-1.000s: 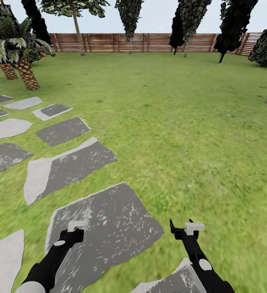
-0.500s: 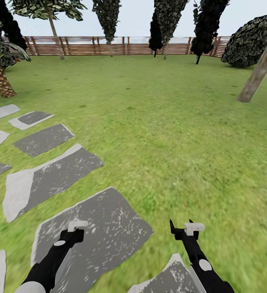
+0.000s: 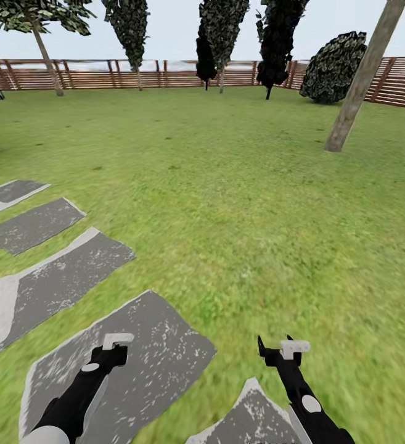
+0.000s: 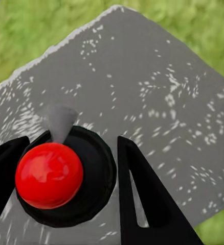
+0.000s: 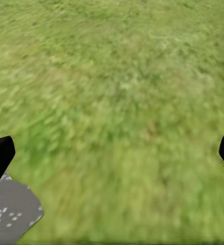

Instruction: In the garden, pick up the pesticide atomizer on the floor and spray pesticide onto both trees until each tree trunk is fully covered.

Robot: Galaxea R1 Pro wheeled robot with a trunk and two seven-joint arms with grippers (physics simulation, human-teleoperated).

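Clearly the left hand (image 3: 117,345) is clenched on the atomizer (image 4: 66,178); its black body sits between the fingers, above a stone (image 4: 158,87). The right hand (image 3: 282,348) is released, over the grass (image 5: 117,102). Since a second ago the whole view has turned right, so one tree (image 3: 357,80) is now fully seen ahead. I judge that spraying comes after the approach.

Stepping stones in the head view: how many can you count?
5, some cut by the frame: one far left, the next, a long one, a big one under the left arm, one at the bottom edge.
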